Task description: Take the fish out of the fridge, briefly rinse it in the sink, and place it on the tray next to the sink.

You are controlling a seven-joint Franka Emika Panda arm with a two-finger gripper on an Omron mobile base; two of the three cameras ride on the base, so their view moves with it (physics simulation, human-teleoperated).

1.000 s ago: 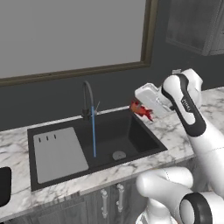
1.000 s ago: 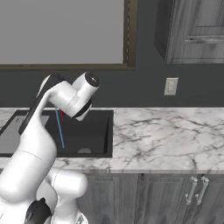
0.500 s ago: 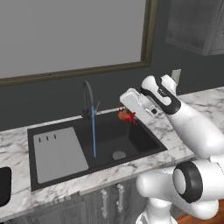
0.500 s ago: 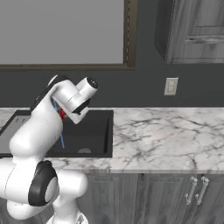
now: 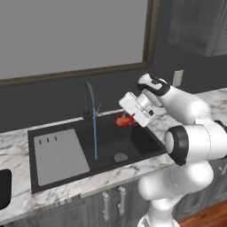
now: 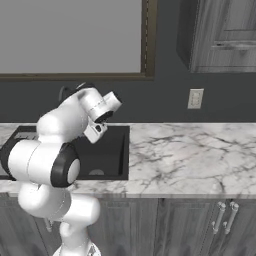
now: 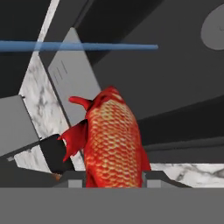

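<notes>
The robot's two-finger gripper [image 5: 126,120] is clamped on the small red-orange scaly fish [image 5: 123,120], holding it in the air over the right half of the black rectangular sink [image 5: 111,139] set in the white marble counter [image 5: 190,128]. A thin blue stream of water [image 5: 95,138] falls from the dark gooseneck tap [image 5: 90,101], left of the fish. In the hand view the fish [image 7: 114,140] stands between the 2 jaws.

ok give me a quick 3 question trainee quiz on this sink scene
1. True or false: the claw is shut on the fish.
2. The fish hangs over: A the sink, B the tray, C the marble counter.
3. Fill in: a thin blue stream of ____ runs from the tap.

Key: 1 true; 2 A; 3 water.
</notes>
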